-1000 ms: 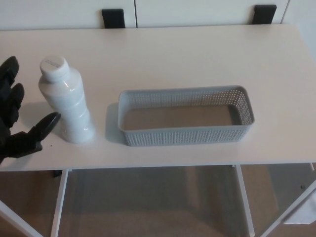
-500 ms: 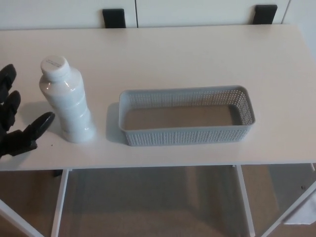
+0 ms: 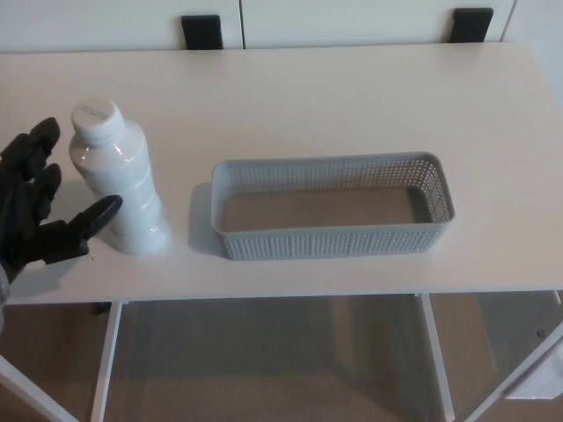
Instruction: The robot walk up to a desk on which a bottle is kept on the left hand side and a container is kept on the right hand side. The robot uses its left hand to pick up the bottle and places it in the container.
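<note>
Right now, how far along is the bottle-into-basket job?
Done: the robot is at the desk. In hand: nothing yet; the left hand is open beside the white bottle, thumb near its base, not closed on it. The bottle stands upright on the desk, left of the grey perforated basket, which is empty. Left: grasp, lift, carry right, and place it in the basket. The right hand is not in view.

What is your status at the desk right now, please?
Left hand open beside bottle, no grip yet; right hand not in view. Bottle upright on desk, left of container. Container empty, path clear.
</note>
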Tool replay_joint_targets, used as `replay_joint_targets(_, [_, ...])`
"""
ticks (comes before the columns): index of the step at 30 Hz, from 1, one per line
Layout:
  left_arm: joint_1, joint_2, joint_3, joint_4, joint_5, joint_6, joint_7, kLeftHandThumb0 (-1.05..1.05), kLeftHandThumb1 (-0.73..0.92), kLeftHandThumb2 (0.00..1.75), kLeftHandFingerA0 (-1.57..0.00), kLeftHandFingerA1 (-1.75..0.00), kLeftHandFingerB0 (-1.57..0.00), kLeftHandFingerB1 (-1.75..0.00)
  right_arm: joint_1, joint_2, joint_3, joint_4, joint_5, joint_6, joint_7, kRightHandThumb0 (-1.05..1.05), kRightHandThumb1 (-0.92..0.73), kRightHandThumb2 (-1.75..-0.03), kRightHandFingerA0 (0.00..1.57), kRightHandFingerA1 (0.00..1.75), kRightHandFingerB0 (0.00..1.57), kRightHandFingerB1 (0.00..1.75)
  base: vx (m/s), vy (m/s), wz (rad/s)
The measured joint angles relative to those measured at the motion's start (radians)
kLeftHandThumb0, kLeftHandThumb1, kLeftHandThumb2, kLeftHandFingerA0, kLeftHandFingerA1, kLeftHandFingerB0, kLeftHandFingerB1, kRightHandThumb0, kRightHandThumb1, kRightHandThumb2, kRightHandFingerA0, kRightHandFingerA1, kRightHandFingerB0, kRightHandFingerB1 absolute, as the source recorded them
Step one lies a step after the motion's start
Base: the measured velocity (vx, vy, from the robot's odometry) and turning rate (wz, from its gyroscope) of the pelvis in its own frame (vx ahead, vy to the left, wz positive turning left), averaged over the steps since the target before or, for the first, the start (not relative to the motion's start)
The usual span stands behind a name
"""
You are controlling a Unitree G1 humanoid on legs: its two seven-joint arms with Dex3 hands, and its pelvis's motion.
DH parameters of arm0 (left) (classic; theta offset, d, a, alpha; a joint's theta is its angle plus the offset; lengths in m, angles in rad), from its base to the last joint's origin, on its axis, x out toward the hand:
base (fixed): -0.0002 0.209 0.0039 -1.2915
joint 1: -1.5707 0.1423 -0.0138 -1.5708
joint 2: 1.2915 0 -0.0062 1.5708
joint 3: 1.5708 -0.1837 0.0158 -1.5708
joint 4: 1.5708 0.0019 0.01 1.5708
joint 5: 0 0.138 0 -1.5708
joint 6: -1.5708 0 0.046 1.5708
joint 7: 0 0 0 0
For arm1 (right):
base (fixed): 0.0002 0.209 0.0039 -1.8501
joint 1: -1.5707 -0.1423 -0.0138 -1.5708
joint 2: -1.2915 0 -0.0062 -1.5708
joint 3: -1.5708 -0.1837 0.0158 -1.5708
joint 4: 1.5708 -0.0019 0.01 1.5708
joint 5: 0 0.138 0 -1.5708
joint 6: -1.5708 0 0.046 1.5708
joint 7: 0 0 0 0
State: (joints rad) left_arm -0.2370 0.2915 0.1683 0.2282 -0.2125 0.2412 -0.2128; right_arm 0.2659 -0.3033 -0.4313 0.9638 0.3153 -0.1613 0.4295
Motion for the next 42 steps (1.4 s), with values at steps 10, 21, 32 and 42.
replay_joint_targets(10, [-0.069,-0.013,-0.046,0.128,0.044,-0.042,0.002,-0.56,0.37,0.73,-0.06,-0.42,-0.06,-0.13,-0.017,0.001,0.003,-0.027,0.001,0.018,-0.015,-0.59,-0.22,-0.60,0.91,0.56,0.73,0.50,0.00,0.000,0.00])
replay_joint_targets(21, [-0.191,-0.084,-0.127,0.273,0.114,-0.074,0.055,-0.19,0.77,0.62,-1.19,-0.57,-0.50,-0.36,-0.032,0.001,0.012,-0.055,0.000,0.029,-0.022,-0.54,-0.27,-0.50,0.91,0.51,0.76,0.45,0.00,0.000,0.00])
replay_joint_targets(32, [-0.234,-0.149,-0.173,0.282,0.185,-0.101,0.158,-0.16,0.80,0.69,-1.11,-1.23,-0.83,-0.81,-0.062,0.001,0.017,-0.055,-0.001,0.035,-0.024,-0.55,-0.28,-0.50,0.90,0.50,0.75,0.44,0.00,0.000,0.00])
replay_joint_targets(42, [-0.206,-0.155,-0.148,0.239,0.194,-0.124,0.178,-0.20,0.81,0.64,-1.07,-1.25,-0.84,-0.75,-0.062,-0.002,0.037,-0.085,-0.017,0.035,-0.026,-0.58,-0.29,-0.51,0.92,0.50,0.75,0.44,0.00,0.000,0.00])
